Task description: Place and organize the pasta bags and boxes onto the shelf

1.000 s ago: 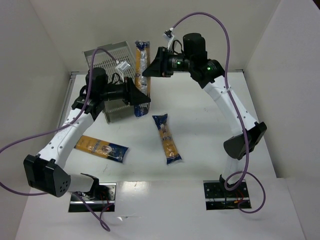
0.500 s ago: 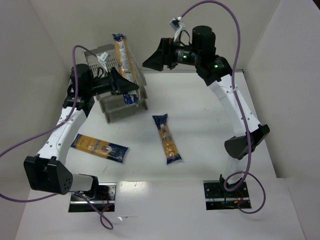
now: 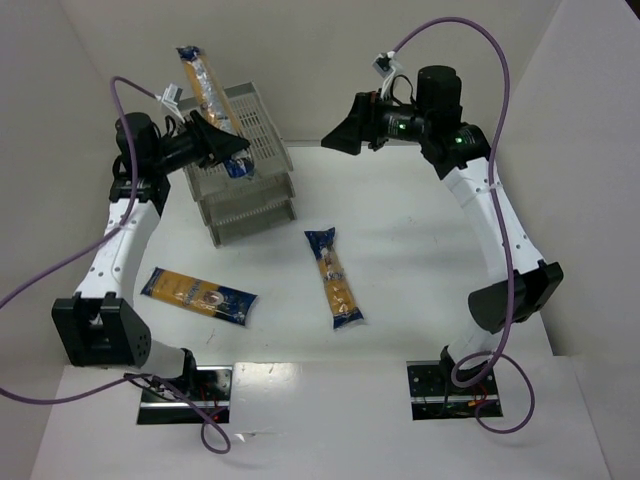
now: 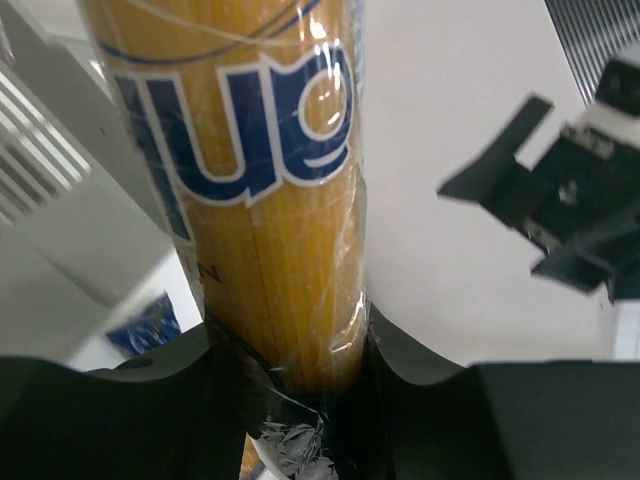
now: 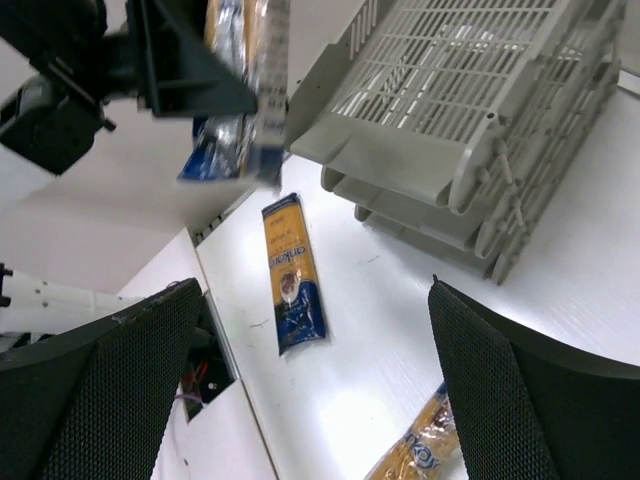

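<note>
White worktop (image 3: 410, 250) carries the grey slotted plastic shelf (image 3: 250, 205), three trays high. Two long crinkly-wrapped packs lie flat near it: left packet (image 3: 198, 294) and centre packet (image 3: 333, 277). The third packet (image 3: 205, 85) sits tilted up by the top tray, pinched near its blue lower end by the left claw (image 3: 236, 158). Best bet is to level it, line it up with the tray and lower gently. The right claw (image 3: 335, 138) hangs spread and empty.

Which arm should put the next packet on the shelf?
Left. The left gripper is shut on a packet, which it holds tilted just above the shelf. The right gripper is open and empty, off to the shelf's right.
</note>
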